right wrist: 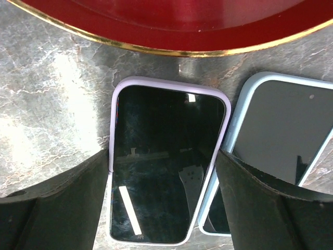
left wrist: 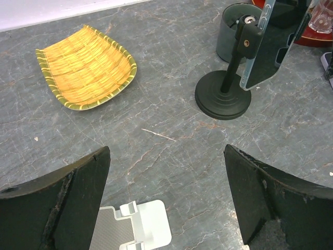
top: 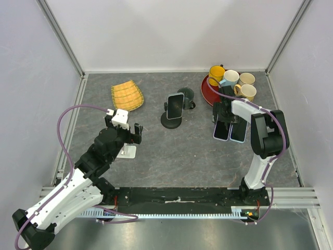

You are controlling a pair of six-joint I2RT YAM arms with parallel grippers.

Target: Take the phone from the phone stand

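Observation:
A phone (top: 175, 104) with a dark screen stands clamped in the black phone stand (top: 171, 123) at mid-table. The left wrist view shows that phone (left wrist: 270, 47) edge-on above the stand's round base (left wrist: 222, 101). My left gripper (top: 125, 136) is open, left of the stand and apart from it, over a white stand (left wrist: 140, 229) with nothing in it; its jaws (left wrist: 166, 203) hold nothing. My right gripper (top: 227, 117) is open, its fingers straddling a lilac-cased phone (right wrist: 166, 156) lying flat on the table, next to a blue-cased phone (right wrist: 281, 130).
A woven bamboo tray (top: 127, 96) lies at the back left. A red plate (top: 210, 89) with several mugs (top: 231, 78) sits at the back right, just beyond the two flat phones. A dark cup (top: 186, 95) stands behind the black stand. Walls enclose the table.

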